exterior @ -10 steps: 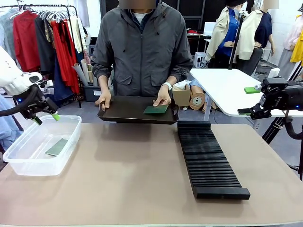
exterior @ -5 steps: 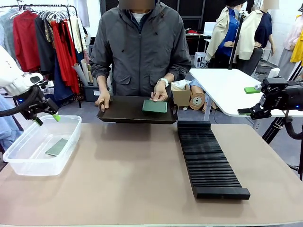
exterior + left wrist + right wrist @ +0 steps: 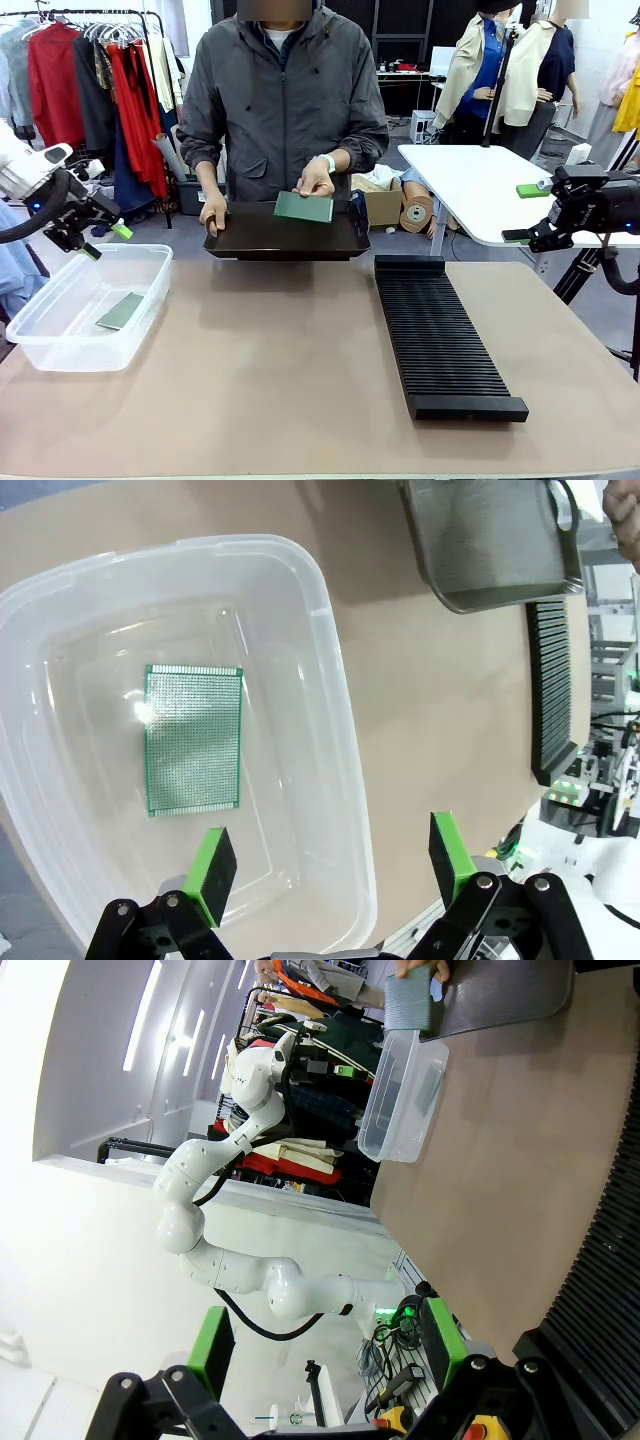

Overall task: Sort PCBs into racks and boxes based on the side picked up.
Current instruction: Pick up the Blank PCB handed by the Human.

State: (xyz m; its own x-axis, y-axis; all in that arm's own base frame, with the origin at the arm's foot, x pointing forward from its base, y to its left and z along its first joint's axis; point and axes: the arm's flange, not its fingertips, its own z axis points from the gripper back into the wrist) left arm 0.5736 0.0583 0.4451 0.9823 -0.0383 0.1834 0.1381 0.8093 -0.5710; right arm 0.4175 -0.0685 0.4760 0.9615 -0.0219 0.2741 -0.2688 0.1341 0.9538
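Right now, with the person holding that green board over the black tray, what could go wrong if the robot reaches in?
One: the person's hand grips the held PCB tilted over the tray; an arm reaching in could strike fingers or knock the board loose. Two: the robot's left hand hangs open by the tub's far rim; a low sweep might catch it and shift the tub and the PCB lying inside.

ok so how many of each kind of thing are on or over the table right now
clear tub: 1
black tray: 1
slotted rack: 1
PCBs: 2, one in the clear tub, one held over the black tray
total: 5
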